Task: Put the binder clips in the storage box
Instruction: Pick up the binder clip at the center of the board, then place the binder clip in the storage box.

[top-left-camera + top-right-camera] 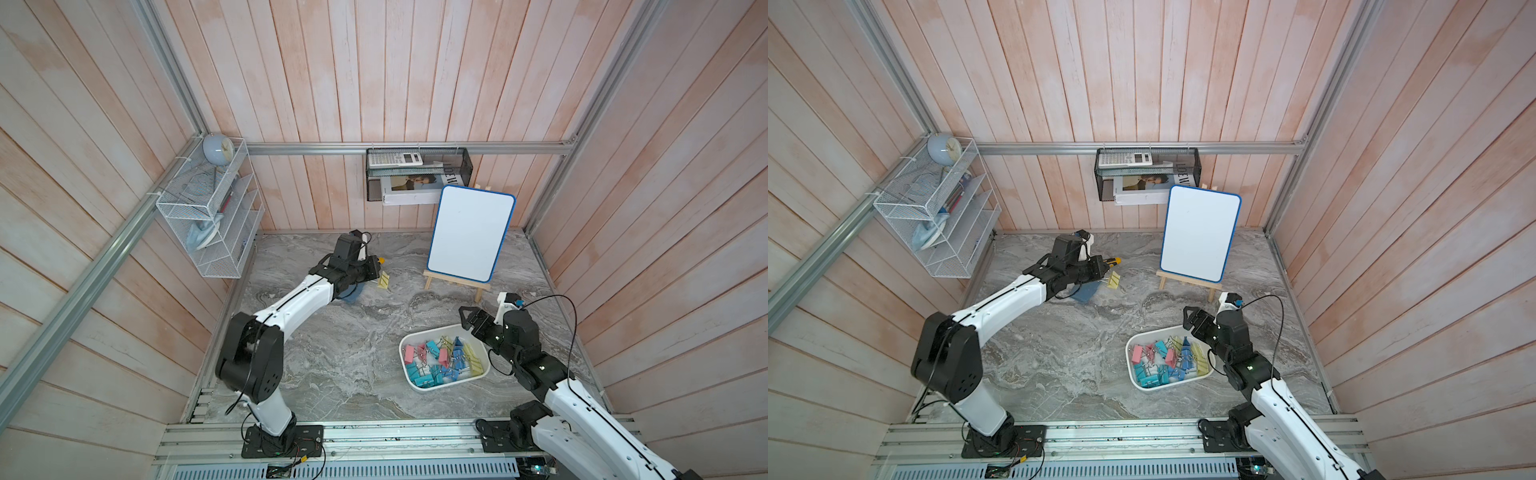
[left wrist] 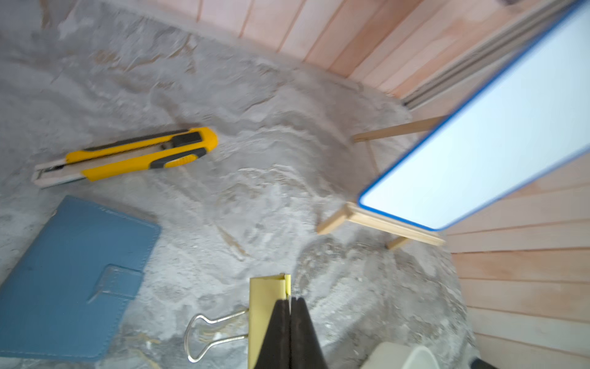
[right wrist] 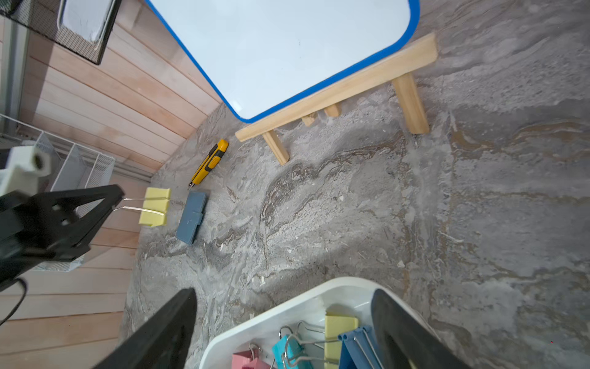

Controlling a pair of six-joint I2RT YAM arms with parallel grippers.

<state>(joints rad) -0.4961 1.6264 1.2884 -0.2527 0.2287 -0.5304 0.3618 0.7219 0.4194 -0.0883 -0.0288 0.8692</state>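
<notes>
Here we see the left end effector (image 2: 290, 303) (image 3: 117, 203) pressed together on one yellow binder clip (image 2: 265, 300) (image 3: 155, 207). The right wrist view shows its black tips pinching the ends of the clip's silver wire handles, with the folded yellow body sticking out beyond them. This clip hangs well above the grey marbled worktop (image 1: 353, 353). In both top views the held clip hangs over the back of the worktop, just beside a blue notebook (image 1: 353, 296) (image 2: 73, 278) with a snap tab and near a yellow-and-black utility knife (image 2: 137, 156) (image 3: 210, 161), both lying flat. It is well apart from the storage box (image 1: 409, 374) (image 1: 1133, 376), a shallow white tray resting on the worktop nearer the front, close to the right arm. Inside the tray lies a loose heap of binder clips (image 1: 442, 359) (image 1: 1167, 359) in pink, yellow, teal and blue, their wire handles tangled together. The right end effector (image 1: 467, 318) (image 3: 284, 293) hovers over the tray's far rim with its fingers spread wide apart and nothing between them. Behind the tray we see a blue-edged whiteboard (image 1: 471, 232) leaning on a small wooden easel (image 1: 455, 281) that stands between the tray and the back wall.
</notes>
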